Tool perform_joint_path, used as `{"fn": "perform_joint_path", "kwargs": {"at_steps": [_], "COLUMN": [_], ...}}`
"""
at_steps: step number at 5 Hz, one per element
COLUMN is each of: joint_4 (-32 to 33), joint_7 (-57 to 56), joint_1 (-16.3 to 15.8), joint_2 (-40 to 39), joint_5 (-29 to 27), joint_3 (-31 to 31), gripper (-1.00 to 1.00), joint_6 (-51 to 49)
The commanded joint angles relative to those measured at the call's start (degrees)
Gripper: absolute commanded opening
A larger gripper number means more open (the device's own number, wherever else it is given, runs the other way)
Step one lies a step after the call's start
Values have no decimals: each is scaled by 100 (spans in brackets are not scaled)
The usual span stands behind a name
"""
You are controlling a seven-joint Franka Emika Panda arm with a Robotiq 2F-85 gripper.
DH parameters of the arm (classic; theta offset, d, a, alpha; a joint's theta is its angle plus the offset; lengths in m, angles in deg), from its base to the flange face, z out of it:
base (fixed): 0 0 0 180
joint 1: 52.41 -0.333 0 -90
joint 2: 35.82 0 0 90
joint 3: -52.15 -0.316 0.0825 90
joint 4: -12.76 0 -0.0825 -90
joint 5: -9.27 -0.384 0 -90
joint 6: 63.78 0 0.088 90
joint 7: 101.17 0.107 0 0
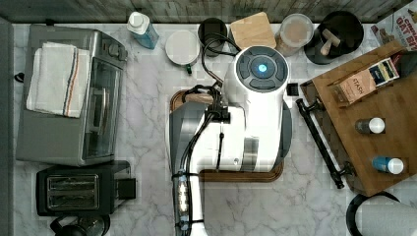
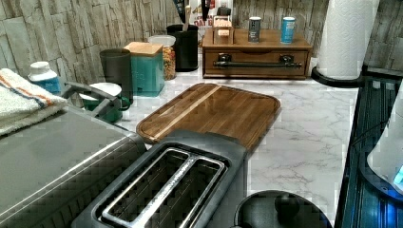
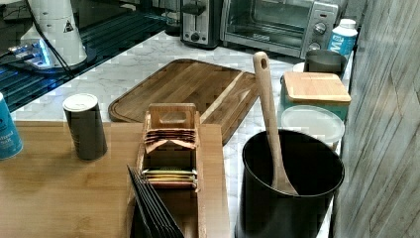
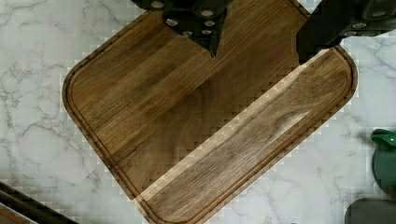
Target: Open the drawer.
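The drawer is the brown front of a wooden organizer at the top view's right; it sits flush and shut in the left view. Its long black bar handle runs across the front. My white arm hangs over the wooden cutting board in the middle of the counter, to the left of the handle in the top view. In the wrist view my gripper is open above the board, its two black fingers apart with nothing between them.
A steel toaster oven and a black toaster stand at the top view's left. Canisters, a black utensil pot and a green mug line the back wall. A paper towel roll stands beside the organizer.
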Motion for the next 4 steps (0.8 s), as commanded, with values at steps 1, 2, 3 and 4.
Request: {"fn": "perform_joint_path", "kwargs": {"at_steps": [1, 2, 3, 4], "joint_4": [25, 25, 533, 1240], "joint_7": [-4, -4, -1214, -2243], "joint_1": [9, 16, 96, 171], "joint_2": [0, 0, 369, 870], "joint_5": [-44, -44, -119, 40], "joint_3": [-9, -17, 73, 139], "gripper": [100, 100, 100, 100], "joint_6": [0, 0, 84, 376]}}
